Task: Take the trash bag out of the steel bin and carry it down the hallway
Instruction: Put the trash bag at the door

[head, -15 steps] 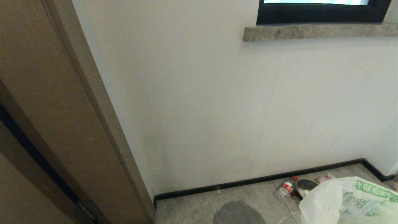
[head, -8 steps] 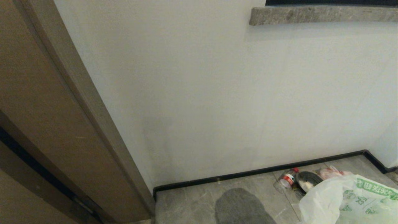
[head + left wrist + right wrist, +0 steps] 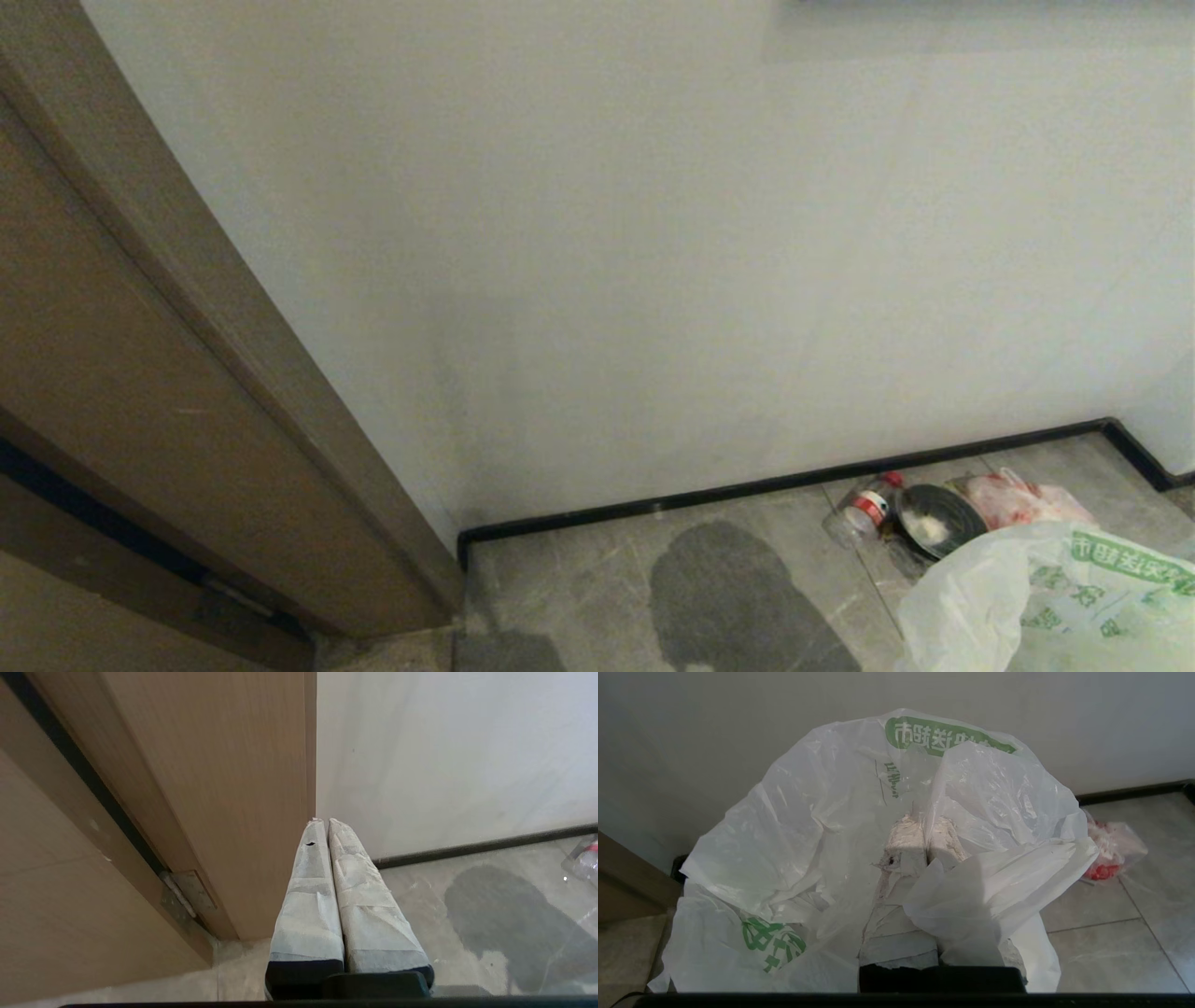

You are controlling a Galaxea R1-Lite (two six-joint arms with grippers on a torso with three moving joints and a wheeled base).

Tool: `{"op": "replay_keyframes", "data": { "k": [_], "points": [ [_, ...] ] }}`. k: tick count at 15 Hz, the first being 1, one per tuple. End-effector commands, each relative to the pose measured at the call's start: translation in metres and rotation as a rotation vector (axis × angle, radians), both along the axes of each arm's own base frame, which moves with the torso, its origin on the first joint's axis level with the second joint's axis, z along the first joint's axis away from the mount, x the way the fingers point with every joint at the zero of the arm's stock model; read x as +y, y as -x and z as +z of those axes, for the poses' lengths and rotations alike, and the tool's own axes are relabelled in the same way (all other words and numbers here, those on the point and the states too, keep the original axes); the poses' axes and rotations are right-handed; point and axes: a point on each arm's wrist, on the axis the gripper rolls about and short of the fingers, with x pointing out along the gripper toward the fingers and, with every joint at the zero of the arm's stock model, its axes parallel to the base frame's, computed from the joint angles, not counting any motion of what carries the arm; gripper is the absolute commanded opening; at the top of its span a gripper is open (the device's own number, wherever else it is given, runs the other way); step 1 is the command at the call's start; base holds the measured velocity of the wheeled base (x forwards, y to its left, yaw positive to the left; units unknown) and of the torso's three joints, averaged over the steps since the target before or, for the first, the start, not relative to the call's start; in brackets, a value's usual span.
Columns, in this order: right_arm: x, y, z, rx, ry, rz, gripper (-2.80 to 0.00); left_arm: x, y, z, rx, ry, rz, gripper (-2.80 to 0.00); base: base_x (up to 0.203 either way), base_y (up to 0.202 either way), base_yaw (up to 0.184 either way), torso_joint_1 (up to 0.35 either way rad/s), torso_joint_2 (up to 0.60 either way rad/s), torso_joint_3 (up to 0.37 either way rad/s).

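At the floor's right edge near the wall, the trash bag (image 3: 1055, 607) billows around the right gripper (image 3: 924, 833), whose fingers are pressed together amid its plastic; whether they pinch it I cannot tell. The steel bin is unseen. The left gripper (image 3: 322, 823), fingers together, holds nothing beside the door (image 3: 112, 392). Judged step: carrying; next needs turning away from the wall. One water bottle (image 3: 859, 509), one red-tinted bag (image 3: 1018, 499).

Soft even light; dark shadow (image 3: 738, 597) on floor (image 3: 579, 579).
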Motion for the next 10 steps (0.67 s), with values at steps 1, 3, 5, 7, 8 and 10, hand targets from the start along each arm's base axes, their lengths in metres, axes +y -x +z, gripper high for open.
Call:
{"op": "replay_keyframes", "data": {
  "k": [1,3,5,7,8,10],
  "points": [
    [0.000,0.000,0.000,-0.002,0.001,0.000,-2.80,0.000,0.000,0.000,-0.001,0.000,0.001,-2.80,0.000,0.000,0.000,0.002,0.00,-0.203],
    [0.000,0.000,0.000,0.003,0.001,0.000,-2.80,0.000,0.000,0.000,-0.001,0.000,0.001,-2.80,0.000,0.000,0.000,0.002,0.00,-0.193],
    [0.000,0.000,0.000,0.004,0.002,-0.002,-2.80,0.000,0.000,0.000,-0.001,0.000,-0.001,-2.80,0.000,0.000,0.000,-0.004,0.00,-0.131],
    [0.000,0.002,0.005,-0.004,0.002,0.001,-2.80,0.000,0.000,0.000,-0.001,0.000,-0.001,-2.80,0.000,0.000,0.000,0.000,0.00,-0.039],
    [0.000,0.002,0.010,0.026,0.000,0.011,-2.80,0.000,0.000,0.000,-0.001,0.000,0.000,-2.80,0.000,0.000,0.000,0.000,0.00,0.000],
    [0.001,0.007,0.049,0.085,0.001,0.045,-2.80,0.000,0.000,0.000,-0.001,0.000,-0.001,-2.80,0.000,0.000,0.000,0.000,0.00,0.000]
  ]
}}
